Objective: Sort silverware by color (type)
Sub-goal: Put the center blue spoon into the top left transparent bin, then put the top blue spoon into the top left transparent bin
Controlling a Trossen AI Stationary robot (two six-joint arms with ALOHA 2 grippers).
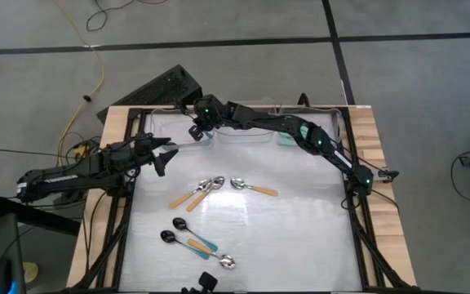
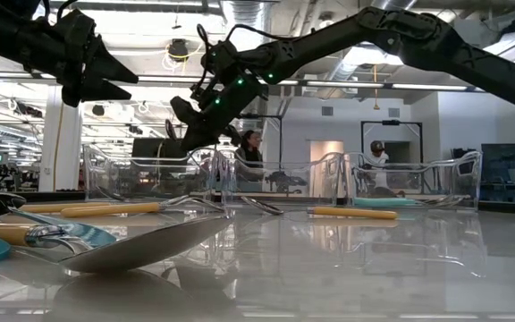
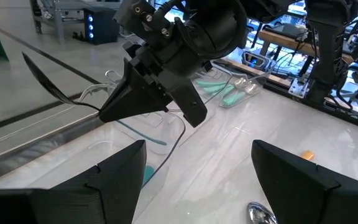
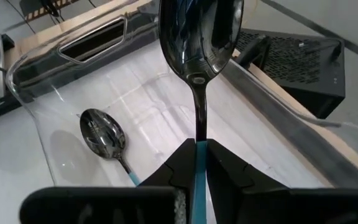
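My right gripper (image 1: 196,131) reaches to the far left clear bin (image 4: 73,37) and is shut on a black-bowled spoon with a blue handle (image 4: 199,37). A second black spoon with a blue handle (image 4: 101,134) lies flat on that bin's floor. My left gripper (image 1: 166,155) hovers open above the table's left side, touching nothing. On the table lie orange-handled spoons (image 1: 196,194) (image 1: 255,189), black-bowled blue-handled spoons (image 1: 184,237) and a silver-bowled spoon (image 1: 225,261). Teal-handled spoons (image 1: 288,139) lie in the far right bin. My right gripper pinches the spoon's handle where the black neck meets the blue part (image 4: 197,134), between its two fingers (image 4: 229,168). The spoon lies crosswise to the fingers, bowl (image 3: 42,78) out to one side and handle to the other. It is lifted clear above the far left bin.
Three clear bins stand in a row along the table's far edge (image 2: 280,179). A black box (image 1: 166,86) sits on the floor beyond the far left corner. Wooden boards (image 1: 374,139) flank the white table top. People show in the room behind (image 2: 250,143).
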